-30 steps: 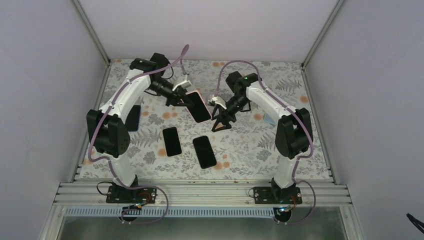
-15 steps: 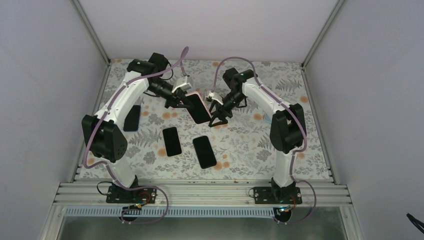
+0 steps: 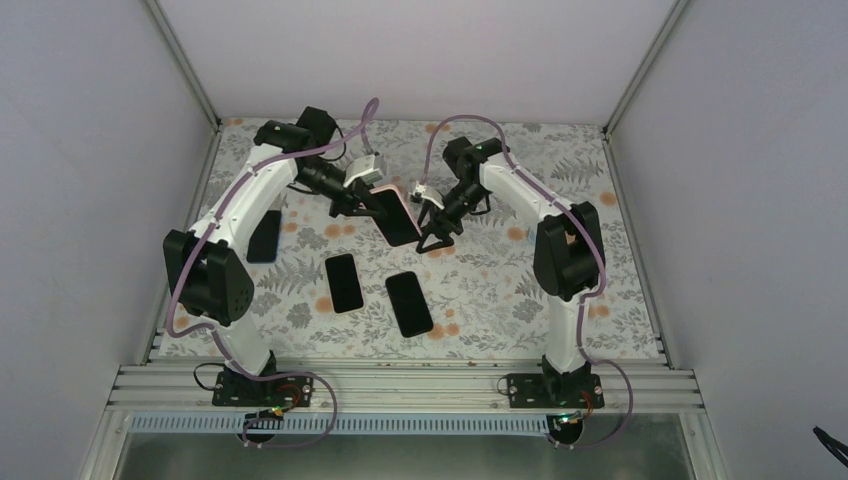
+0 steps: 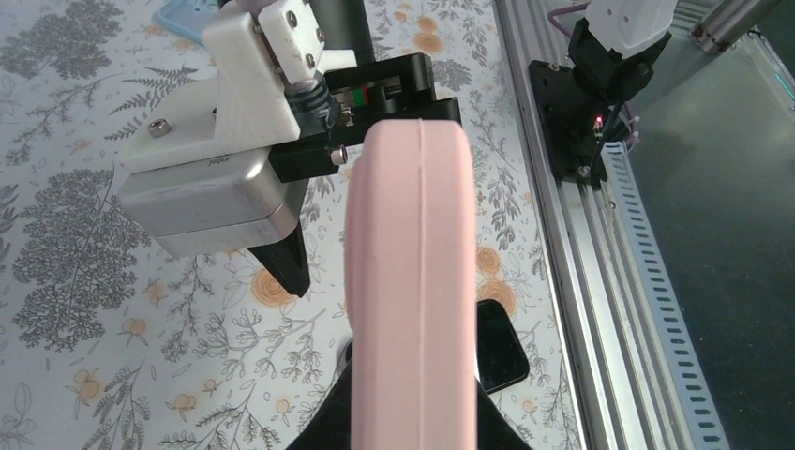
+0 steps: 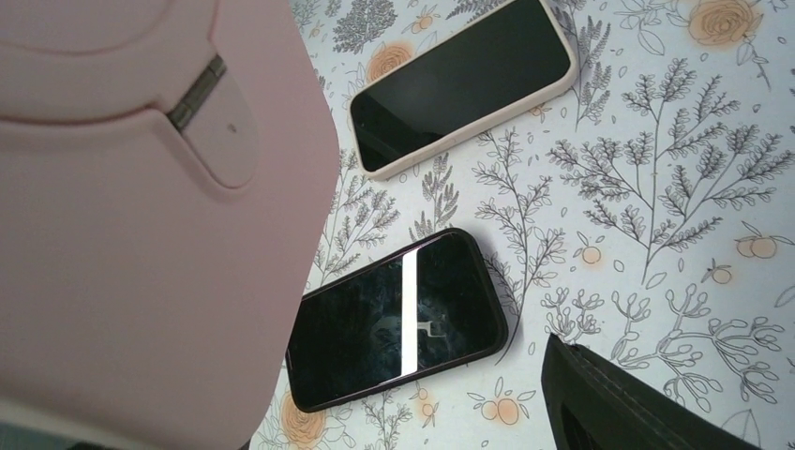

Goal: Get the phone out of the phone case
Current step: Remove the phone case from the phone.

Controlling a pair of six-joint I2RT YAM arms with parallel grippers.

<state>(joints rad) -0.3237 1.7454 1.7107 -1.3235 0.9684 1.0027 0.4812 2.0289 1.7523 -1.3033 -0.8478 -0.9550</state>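
Item: phone [image 3: 400,218], dark screen upward, seated in a pink case [image 4: 412,281] with smooth rounded edges and a slim side button. It is held aloft over the rear middle of the table [image 3: 600,290], pinched at its rear-left end by the left gripper [image 3: 352,200], whose jaws are pressed tight on the case. Long axis runs from rear-left to near-right, the free end pointing at the right gripper [image 3: 433,238], which sits just beside that end with jaws spread. Whether its fingers [image 5: 619,403] touch the case cannot be told, as the pink back fills much of the right wrist view.
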